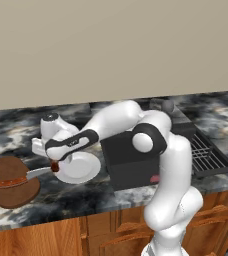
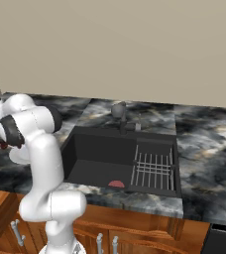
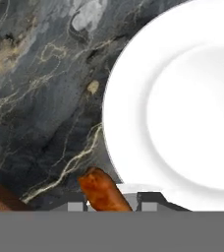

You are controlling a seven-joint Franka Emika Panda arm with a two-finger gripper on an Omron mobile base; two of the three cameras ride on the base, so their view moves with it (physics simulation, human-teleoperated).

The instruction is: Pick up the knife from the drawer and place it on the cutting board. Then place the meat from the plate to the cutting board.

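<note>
- The robot's dark two-finger gripper (image 1: 55, 166) holds the small brown piece of meat (image 1: 55, 167) at the left of the left base view, beside the round white plate (image 1: 83, 167).
- The dark wooden cutting board (image 1: 11, 192) at far left carries the small wooden-handled knife (image 1: 23, 179).

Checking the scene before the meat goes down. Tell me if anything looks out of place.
One oddity: a pink-red lump lies in the sink basin, away from the food prep. Otherwise all is orderly: the knife lies on the cutting board, and the meat is between the fingers beside the plate.
</note>
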